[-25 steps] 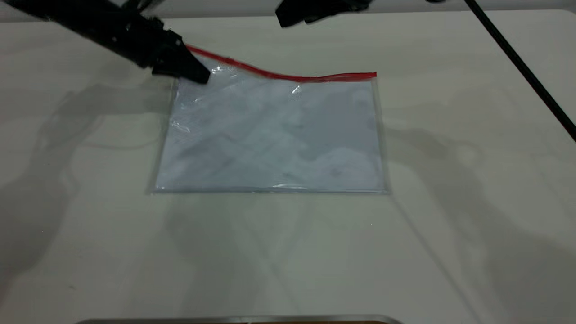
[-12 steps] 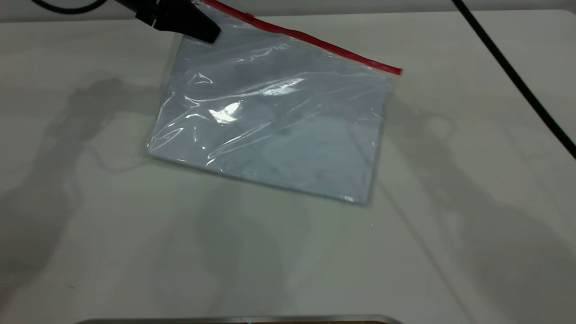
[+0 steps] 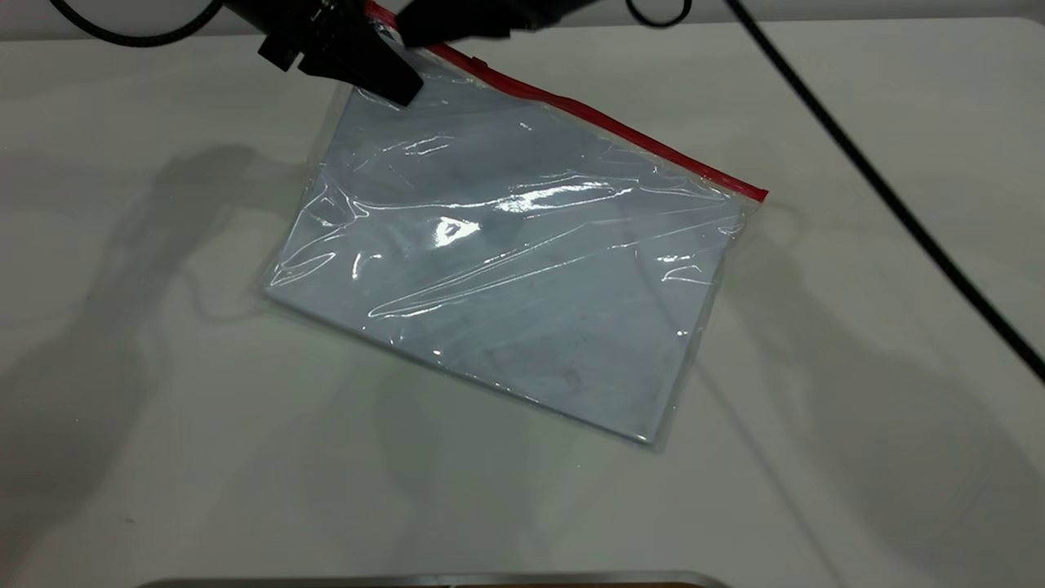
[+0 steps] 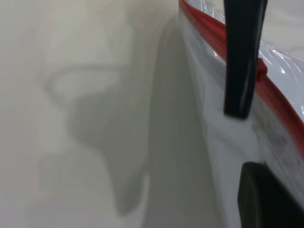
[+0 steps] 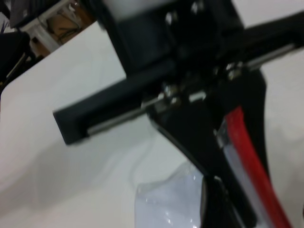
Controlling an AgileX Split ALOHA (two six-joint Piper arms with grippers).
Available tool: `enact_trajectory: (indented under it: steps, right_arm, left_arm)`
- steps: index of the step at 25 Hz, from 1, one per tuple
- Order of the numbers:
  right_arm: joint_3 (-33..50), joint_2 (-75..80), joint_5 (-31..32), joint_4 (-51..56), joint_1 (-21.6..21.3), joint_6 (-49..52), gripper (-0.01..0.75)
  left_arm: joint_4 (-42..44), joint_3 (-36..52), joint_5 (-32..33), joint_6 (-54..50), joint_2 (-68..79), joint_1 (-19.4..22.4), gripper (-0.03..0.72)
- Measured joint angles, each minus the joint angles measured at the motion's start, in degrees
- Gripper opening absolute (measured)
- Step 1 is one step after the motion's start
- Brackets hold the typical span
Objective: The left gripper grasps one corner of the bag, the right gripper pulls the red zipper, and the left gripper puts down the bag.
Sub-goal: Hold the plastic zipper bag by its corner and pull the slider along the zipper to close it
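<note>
The bag (image 3: 522, 269), a clear crinkly sleeve with white paper inside, hangs tilted from its far left corner (image 3: 390, 51). Its low near right corner is down by the table. My left gripper (image 3: 398, 83) is shut on that corner; one of its fingers (image 4: 266, 199) lies against the plastic. The red zipper (image 3: 604, 122) runs down the raised far edge, and it also shows in the left wrist view (image 4: 216, 33) with its slider tab (image 4: 261, 69). My right gripper (image 3: 412, 33) is open at the zipper's upper end, right beside the left gripper. One finger (image 4: 242, 57) crosses the strip, which runs between its fingers in the right wrist view (image 5: 259, 213).
The right arm's thin black cable (image 3: 898, 212) hangs across the right side of the white table (image 3: 857, 457). A metal edge (image 3: 433, 580) lies along the table's near side. The left arm's cable (image 3: 131, 37) loops at the far left.
The left gripper has lifted the bag's corner off the table and the bag has swung to hang tilted. The right gripper has come in from above to the zipper's upper end.
</note>
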Motion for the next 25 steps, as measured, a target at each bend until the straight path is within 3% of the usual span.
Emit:
enact_trajectory:
  steps: [9, 19, 25]
  right_arm:
    - [0.0, 0.3, -0.4, -6.6, 0.0, -0.1, 0.444]
    - [0.0, 0.3, -0.5, -8.7, -1.2, -0.2, 0.234]
    - [-0.1, 0.3, -0.4, -9.2, -1.6, -0.3, 0.192]
  left_arm:
    - [0.4, 0.0, 0.3, 0.2, 0.0, 0.0, 0.064]
    - [0.4, 0.0, 0.4, 0.2, 0.0, 0.0, 0.065]
    - [0.4, 0.0, 0.4, 0.2, 0.0, 0.4, 0.067]
